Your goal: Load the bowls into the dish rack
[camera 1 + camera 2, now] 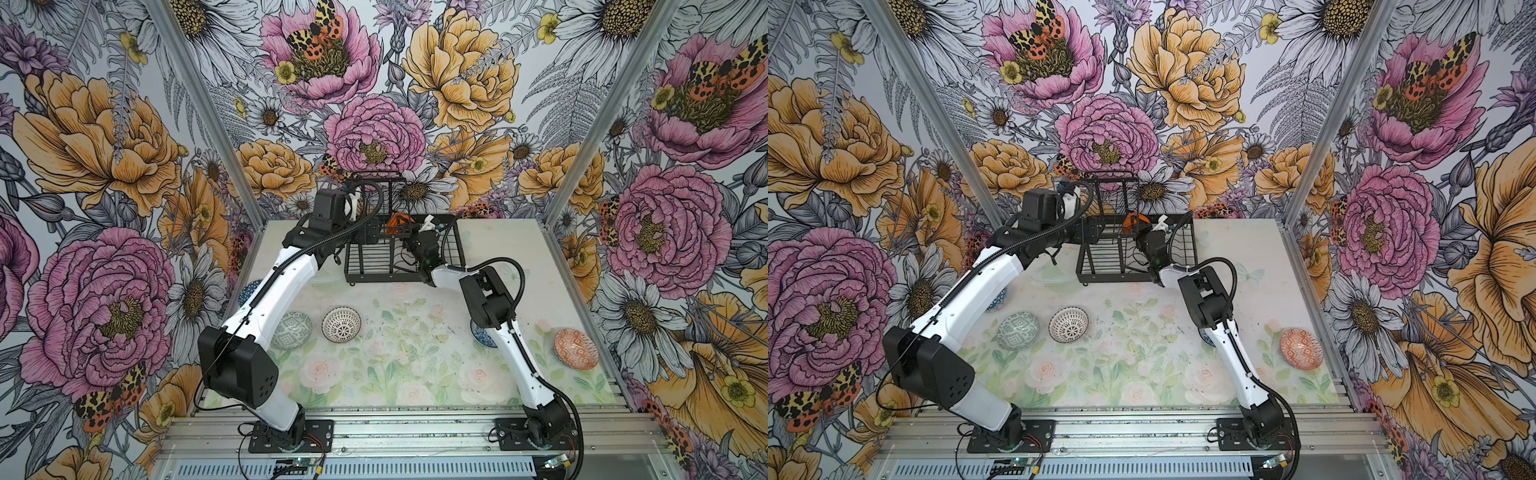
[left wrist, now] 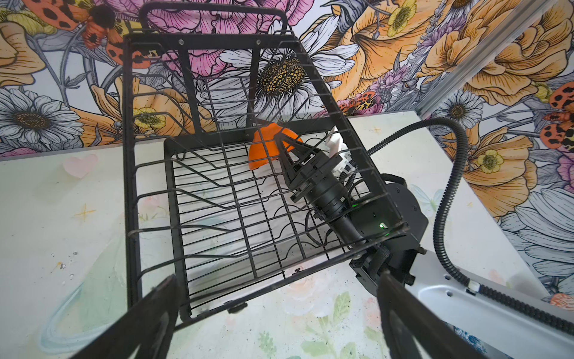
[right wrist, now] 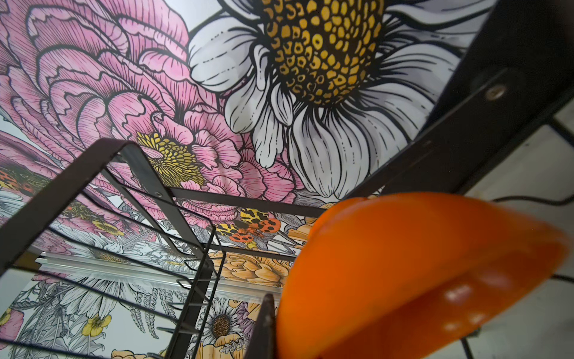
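The black wire dish rack (image 1: 386,277) (image 1: 1121,277) (image 2: 129,155) stands at the back of the table. My right gripper (image 1: 405,227) (image 2: 281,140) reaches into it over its front right, shut on the rim of a plain orange bowl (image 1: 399,220) (image 1: 1133,220) (image 2: 264,152) (image 3: 403,264), which is tilted on edge above the base wires. My left gripper (image 1: 368,237) (image 2: 279,276) hovers by the rack's left side, open and empty. On the table lie a lattice bowl (image 1: 341,324), a grey-green bowl (image 1: 293,330) and a red-orange bowl (image 1: 575,349).
A blue bowl (image 1: 248,291) is half hidden behind my left arm, and a blue-white one (image 1: 484,336) behind my right arm. The raised basket tier (image 1: 376,187) stands at the rack's back left. Floral walls close in the table on three sides.
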